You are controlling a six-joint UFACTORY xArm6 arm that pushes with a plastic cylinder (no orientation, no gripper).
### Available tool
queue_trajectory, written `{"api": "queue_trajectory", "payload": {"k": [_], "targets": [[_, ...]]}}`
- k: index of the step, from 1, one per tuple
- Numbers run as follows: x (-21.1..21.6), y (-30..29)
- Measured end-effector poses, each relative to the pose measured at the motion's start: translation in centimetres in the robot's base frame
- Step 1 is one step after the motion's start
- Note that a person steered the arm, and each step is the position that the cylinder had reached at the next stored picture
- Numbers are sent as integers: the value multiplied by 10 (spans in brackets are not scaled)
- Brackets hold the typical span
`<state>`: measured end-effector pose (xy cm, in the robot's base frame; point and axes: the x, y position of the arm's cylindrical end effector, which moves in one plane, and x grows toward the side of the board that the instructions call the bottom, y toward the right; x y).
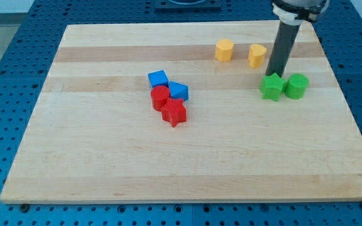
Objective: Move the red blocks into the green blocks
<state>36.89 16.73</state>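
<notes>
One upright dark rod sets my tip (273, 75) touching the green star-shaped block (271, 86). It holds nothing. Two red blocks, a cylinder (159, 98) and a star (175, 113), sit well apart leftward.

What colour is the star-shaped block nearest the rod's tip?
Green star block, seen in the camera view.

One camera only, so there is no second view to overlap with. It looks from in front of and above the pale wooden desk (187, 157), tilted down toward 12 o'clock. The whole top fits in frame, far edge narrower than the near one, with blue perforated matting (5, 69) showing round it. It sits fairly near: the dark rod (281, 50) enters at 1 o'clock, cut off by the frame's top edge.
</notes>
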Motion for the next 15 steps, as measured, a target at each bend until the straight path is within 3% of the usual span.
{"api": "queue_trajectory", "payload": {"k": [1, 2, 3, 5, 6, 7, 8, 9, 10, 11, 12, 13, 15], "targets": [[-30, -44], [-57, -124], [-52, -219], [33, -298], [79, -244], [90, -191], [87, -183], [96, -245], [156, -229], [121, -187], [117, -125], [78, -97], [79, -58]]}}
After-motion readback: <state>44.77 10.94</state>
